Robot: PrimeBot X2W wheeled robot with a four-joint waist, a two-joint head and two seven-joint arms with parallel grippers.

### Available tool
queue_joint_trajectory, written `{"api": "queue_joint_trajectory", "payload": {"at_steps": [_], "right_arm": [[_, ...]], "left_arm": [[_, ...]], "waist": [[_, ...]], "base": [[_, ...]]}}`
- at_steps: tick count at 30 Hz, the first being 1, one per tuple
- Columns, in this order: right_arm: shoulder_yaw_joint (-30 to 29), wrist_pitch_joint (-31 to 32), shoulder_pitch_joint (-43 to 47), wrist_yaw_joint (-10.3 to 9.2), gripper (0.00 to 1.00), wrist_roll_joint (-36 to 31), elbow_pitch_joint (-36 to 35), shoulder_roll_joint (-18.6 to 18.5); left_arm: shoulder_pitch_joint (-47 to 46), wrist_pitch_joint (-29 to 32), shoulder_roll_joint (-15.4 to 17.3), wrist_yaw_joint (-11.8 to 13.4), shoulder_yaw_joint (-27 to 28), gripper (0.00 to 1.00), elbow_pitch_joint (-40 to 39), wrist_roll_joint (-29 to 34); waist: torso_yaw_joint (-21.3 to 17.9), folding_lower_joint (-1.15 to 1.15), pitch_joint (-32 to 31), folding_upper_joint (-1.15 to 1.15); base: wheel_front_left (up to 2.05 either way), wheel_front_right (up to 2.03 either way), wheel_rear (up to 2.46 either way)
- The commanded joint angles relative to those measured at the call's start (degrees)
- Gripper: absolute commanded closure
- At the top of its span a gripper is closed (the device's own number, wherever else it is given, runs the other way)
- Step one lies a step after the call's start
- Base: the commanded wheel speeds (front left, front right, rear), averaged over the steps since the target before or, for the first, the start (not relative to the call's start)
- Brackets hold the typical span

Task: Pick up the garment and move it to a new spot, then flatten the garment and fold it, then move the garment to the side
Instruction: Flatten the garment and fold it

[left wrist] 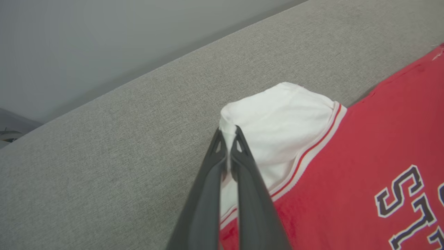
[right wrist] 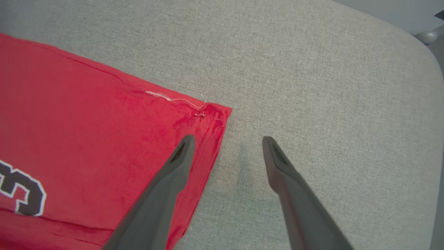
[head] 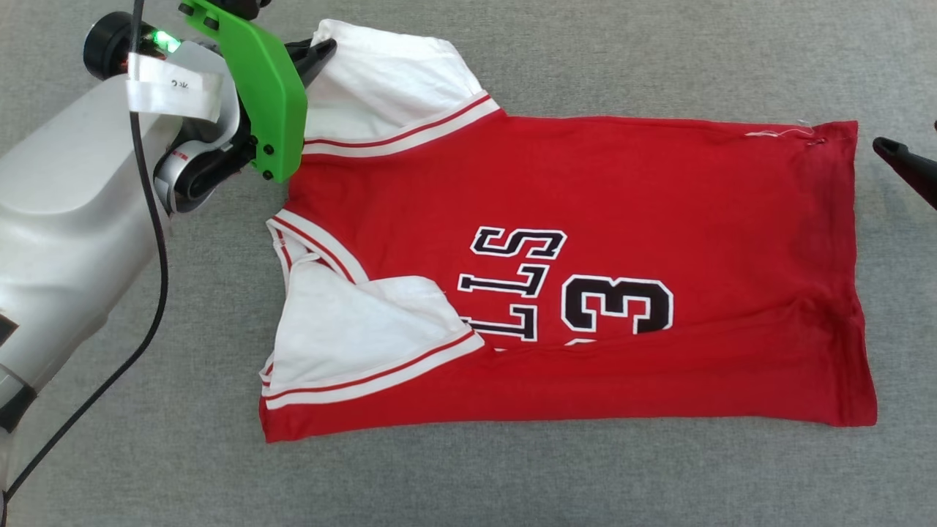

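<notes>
The garment (head: 585,219) lies spread on the grey padded surface (head: 512,476), collar end to the robot's left and hem to its right, body mostly flat with shallow wrinkles.

Nearest the robot, the near edge runs fairly straight. The near sleeve (head: 351,337) is turned in over the red body and covers part of the black lettering (head: 512,282) beside the "3" (head: 618,304).

Farther off, along the far edge, the left gripper (left wrist: 229,139) is clenched on the white far sleeve (left wrist: 277,118), with a thin fold of cloth pinched between its fingertips at the sleeve's outer corner. On the other side, the right gripper (right wrist: 227,140) stands released, its jaws wide apart. One finger is over the red cloth and the other over bare grey surface, straddling the hem edge just short of the far hem corner (right wrist: 215,111), where a loose thread (right wrist: 173,99) trails.

The cloth looks like thin, light knit: limp and easy to lift, but it will probably sag, stretch and drag when pulled from one point. A sleeve tip alone seems a weak hold, since the body would hang and bunch. Pinching doubled cloth at seamed corners such as shoulder and hem, one per gripper, should keep the far edge taut. The grey surface looks grippy, so lifting likely beats sliding.
</notes>
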Motion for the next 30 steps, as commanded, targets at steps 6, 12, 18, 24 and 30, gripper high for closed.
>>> {"api": "queue_joint_trajectory", "payload": {"at_steps": [6,12,18,24,30], "right_arm": [[3.40,3.59,-5.49,-0.05,0.00,-2.04,6.57,0.05],[6.80,2.07,-8.94,-0.05,0.00,-3.44,14.07,3.43],[12.39,0.80,-9.05,-0.05,0.00,-4.41,20.89,4.60],[14.78,-5.90,-9.52,-0.05,1.00,-1.40,22.90,3.31],[15.45,-15.75,-7.76,-0.05,1.00,-0.59,19.54,2.06]], "left_arm": [[2.19,-2.98,-0.72,0.83,0.38,1.00,-1.75,0.16],[1.69,-4.25,-1.18,1.42,0.69,1.00,-3.05,0.71],[1.39,-5.22,-1.53,1.60,0.93,1.00,-3.70,0.97],[2.95,-7.14,-0.94,1.81,1.14,1.00,-2.87,0.81],[6.38,-9.19,-0.14,1.99,0.84,1.00,-2.61,0.53]], "waist": [[2.71,0.00,1.25,0.00],[3.99,0.00,2.95,0.00],[4.81,0.00,3.71,0.00],[4.23,0.00,1.20,0.00],[3.69,0.00,-3.41,0.00]], "base": [[0.00,0.00,0.00],[0.00,0.00,0.00],[0.00,0.00,0.00],[0.00,0.00,0.00],[0.00,0.00,0.00]]}}
